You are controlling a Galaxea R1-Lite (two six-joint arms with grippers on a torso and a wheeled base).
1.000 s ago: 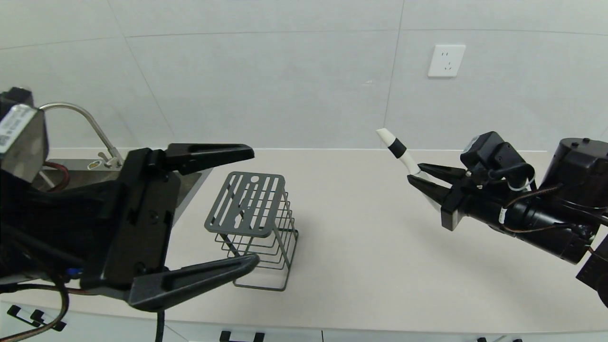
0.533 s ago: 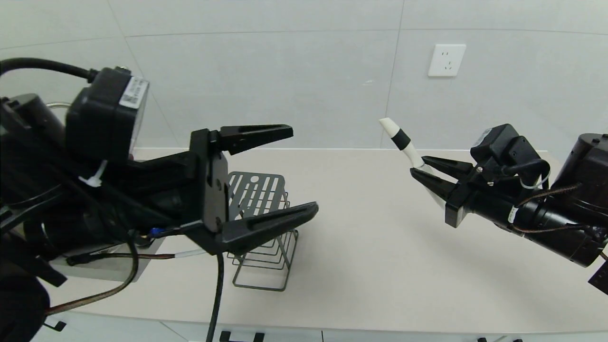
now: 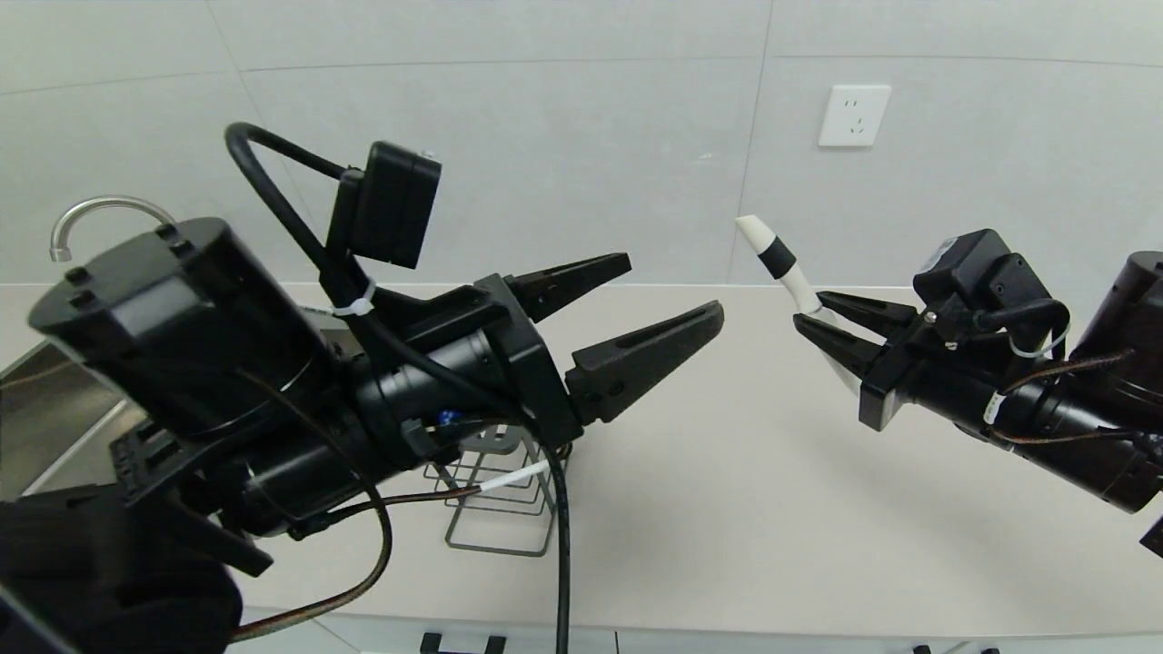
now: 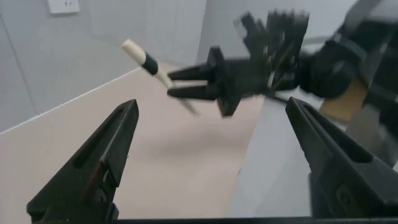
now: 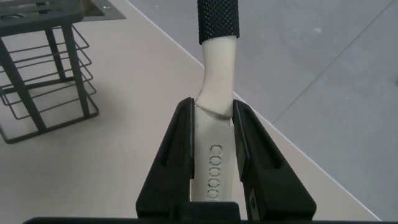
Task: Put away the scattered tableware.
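Note:
My right gripper [image 3: 809, 309] is shut on a white utensil [image 3: 780, 262] with a black band on its handle, held above the right side of the counter [image 3: 727, 490]. The handle points up and toward the wall. In the right wrist view, both fingers [image 5: 180, 137] clamp the utensil's [image 5: 217, 68] flat cream part. My left gripper [image 3: 674, 284] is open and empty in mid-air, its fingertips pointing at the right gripper. The left wrist view looks between its open fingers [image 4: 118, 137] at the right gripper [image 4: 180, 84] and utensil [image 4: 144, 58]. A grey wire rack [image 3: 495, 509] stands on the counter, mostly hidden behind my left arm.
A steel sink [image 3: 45, 409] with a curved faucet [image 3: 91, 213] lies at the counter's left end. A wall socket [image 3: 854, 115] sits on the tiled wall behind. The wire rack [image 5: 43, 74] stands left of the right gripper, with bare counter between them.
My left arm swung to the right across the wire rack, turning its open fingers toward the right gripper. The right gripper rose slightly with the utensil.

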